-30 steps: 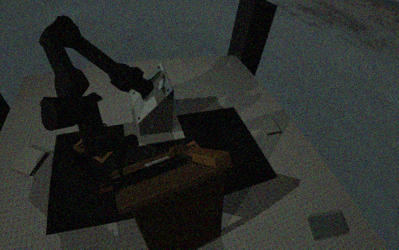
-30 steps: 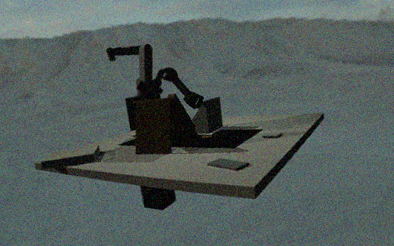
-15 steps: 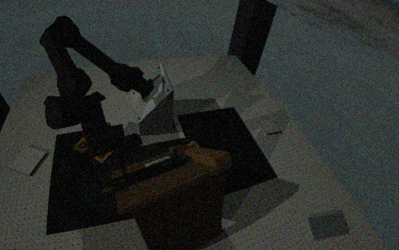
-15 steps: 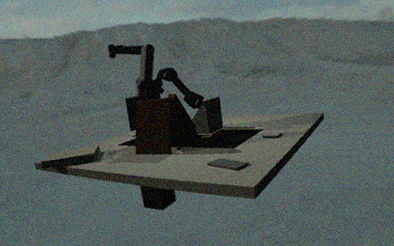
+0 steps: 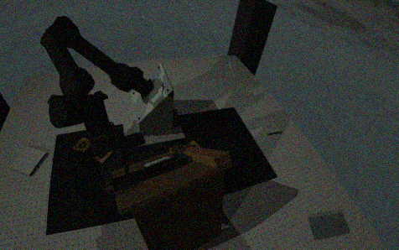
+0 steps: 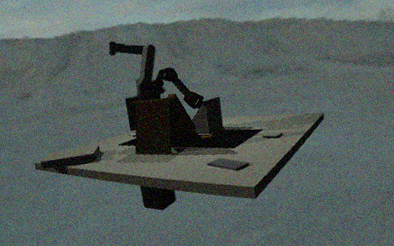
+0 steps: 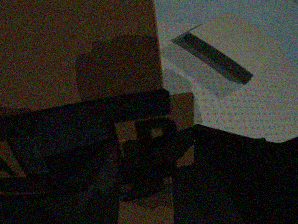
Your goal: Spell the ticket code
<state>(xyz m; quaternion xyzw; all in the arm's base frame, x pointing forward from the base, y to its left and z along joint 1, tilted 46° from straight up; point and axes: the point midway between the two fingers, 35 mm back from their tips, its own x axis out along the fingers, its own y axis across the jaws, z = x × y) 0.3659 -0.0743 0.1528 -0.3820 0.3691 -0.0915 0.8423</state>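
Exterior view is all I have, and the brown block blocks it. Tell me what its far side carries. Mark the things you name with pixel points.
Observer: In the top view, a thin pale strip (image 5: 157,161) runs along the far side of the brown block (image 5: 180,210) (image 6: 151,127).

Operator: Give me the wrist camera's closest tile.

Observer: A tan tile (image 7: 183,105) with a dark letter on its face, partly covered. It is too dark to say which letter.

Operator: Now the grey wedge; read me its other side.

Observer: From the top, the grey wedge (image 5: 159,117) (image 6: 213,114) shows a pale sloping face that your view lacks. I can't make out any print.
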